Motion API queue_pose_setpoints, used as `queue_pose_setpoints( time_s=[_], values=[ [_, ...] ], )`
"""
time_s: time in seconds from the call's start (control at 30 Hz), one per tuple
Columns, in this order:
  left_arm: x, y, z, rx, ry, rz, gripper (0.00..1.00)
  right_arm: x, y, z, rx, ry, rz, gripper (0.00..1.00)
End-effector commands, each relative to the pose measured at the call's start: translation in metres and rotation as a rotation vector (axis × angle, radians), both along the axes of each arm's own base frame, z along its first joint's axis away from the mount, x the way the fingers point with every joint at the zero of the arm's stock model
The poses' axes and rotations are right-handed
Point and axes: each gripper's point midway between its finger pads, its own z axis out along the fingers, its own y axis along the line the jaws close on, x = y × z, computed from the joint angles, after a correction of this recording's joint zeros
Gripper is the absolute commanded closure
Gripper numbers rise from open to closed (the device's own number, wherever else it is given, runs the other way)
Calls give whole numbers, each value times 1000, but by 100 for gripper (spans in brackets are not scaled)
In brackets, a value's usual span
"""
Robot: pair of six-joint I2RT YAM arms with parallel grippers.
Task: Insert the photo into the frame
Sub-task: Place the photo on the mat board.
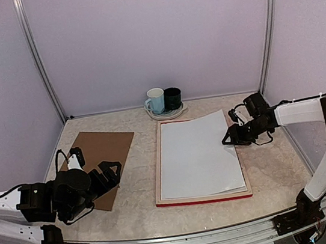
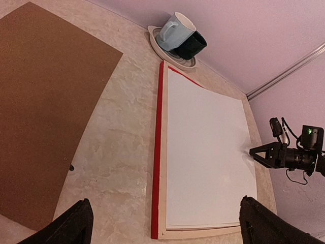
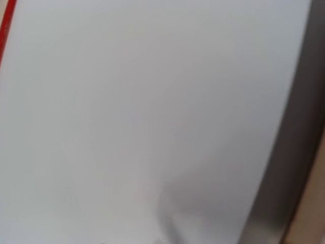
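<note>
The frame [image 1: 204, 199] lies face down mid-table, pale wood back up, with its red front showing along the near edge and, in the left wrist view [image 2: 158, 152], along its left side. The photo [image 1: 195, 157] lies in it white back up, its far right corner lifted off the frame. My right gripper [image 1: 227, 139] is opening at the photo's right edge; it also shows in the left wrist view [image 2: 252, 151]. The right wrist view is filled by the blurred white back of the photo [image 3: 127, 101], with no fingers visible. My left gripper [image 1: 110, 173] is open and empty, above the table left of the frame [image 2: 165, 223].
A brown backing board [image 1: 103, 151] lies flat at the left, partly under my left arm. A pale blue mug [image 1: 156, 100] and a black mug [image 1: 173, 98] stand on a plate [image 1: 168, 114] at the back, just beyond the frame. Walls and metal posts enclose the table.
</note>
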Motion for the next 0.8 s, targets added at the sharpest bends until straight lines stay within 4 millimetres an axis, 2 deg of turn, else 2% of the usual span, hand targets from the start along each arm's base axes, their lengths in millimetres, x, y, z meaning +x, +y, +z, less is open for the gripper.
queue_pose_setpoints(
  time_s=[0.0,0.07,0.37,0.57,0.77],
  values=[
    [-1,-1,-2,3,-2,-8,1,-4,-15,2,-59,-8,-28,50],
    [-1,-1,-1,1,-4,-8,1,-4,-18,4,-73,-15,-36,50],
    [0,-3,3,5,-10,-10,1,-2,-36,13,-162,-58,-86,30],
    [1,-7,2,20,-12,-16,1,-4,-37,9,-213,-65,-88,29],
    [4,-13,-3,59,-9,-32,1,6,-52,2,-304,-90,-160,28]
  ],
)
